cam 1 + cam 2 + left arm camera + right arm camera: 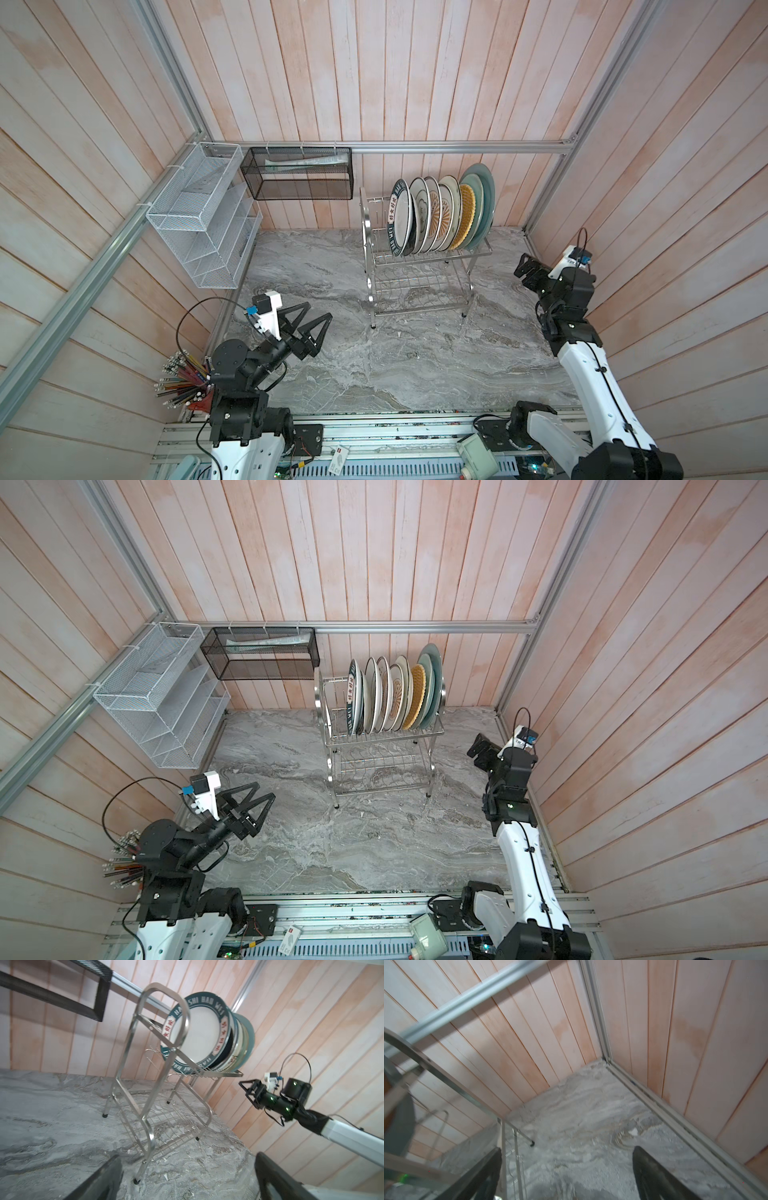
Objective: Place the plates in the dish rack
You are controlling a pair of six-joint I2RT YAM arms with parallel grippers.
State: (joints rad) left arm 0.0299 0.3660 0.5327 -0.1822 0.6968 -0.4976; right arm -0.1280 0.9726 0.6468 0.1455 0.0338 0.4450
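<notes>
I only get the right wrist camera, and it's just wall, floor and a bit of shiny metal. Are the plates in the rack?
Observer: Yes, the plates stand on edge in a row on the top tier of the dish rack.
Operator: Is the bottom shelf full too?
Observer: No, the lower tier holds no plates.
Operator: Is the other arm holding one?
Observer: No, the left gripper has its jaws open with nothing between them. It is apart from the rack, on its left in both top views.
</notes>
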